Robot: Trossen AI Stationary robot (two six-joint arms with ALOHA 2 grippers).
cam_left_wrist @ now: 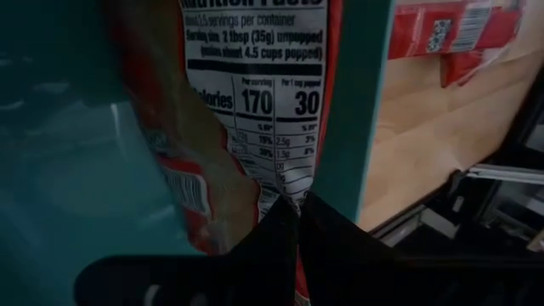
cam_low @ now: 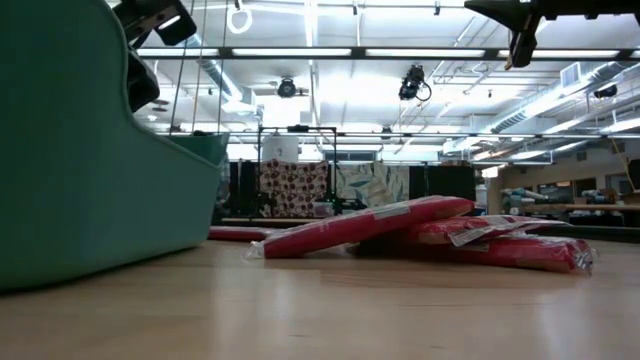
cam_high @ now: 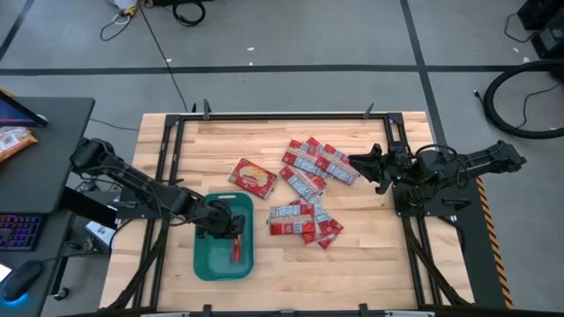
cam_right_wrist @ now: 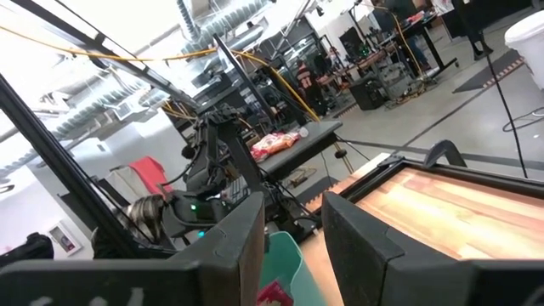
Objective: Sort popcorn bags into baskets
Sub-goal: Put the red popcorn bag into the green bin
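Note:
My left gripper (cam_high: 234, 229) is down inside the teal-green basket (cam_high: 204, 255), shut on a small red popcorn bag (cam_high: 236, 251) whose white nutrition label (cam_left_wrist: 255, 93) faces the wrist camera. My right gripper (cam_high: 361, 165) hangs open above the table's right side, beside a pile of small red bags (cam_high: 313, 163); it touches nothing. A second cluster of small bags (cam_high: 304, 220) lies nearer the table's near edge. The larger squarish red bag (cam_high: 254, 178) lies flat beyond the basket. My left gripper pinches the popcorn bag by one end (cam_left_wrist: 287, 194) between its two shut fingers. The bag stretches away from the fingers along the inside of the basket's right wall (cam_left_wrist: 350, 127), over the basket floor. Whether its free end rests on the floor, I cannot tell.
The basket sits at the near left of the wooden table (cam_high: 370, 255). In the low view its wall (cam_low: 90, 180) fills the left, with stacked bags (cam_low: 400, 225) mid-table. A black frame rail (cam_high: 282, 114) borders the table. Bare wood lies right of the basket.

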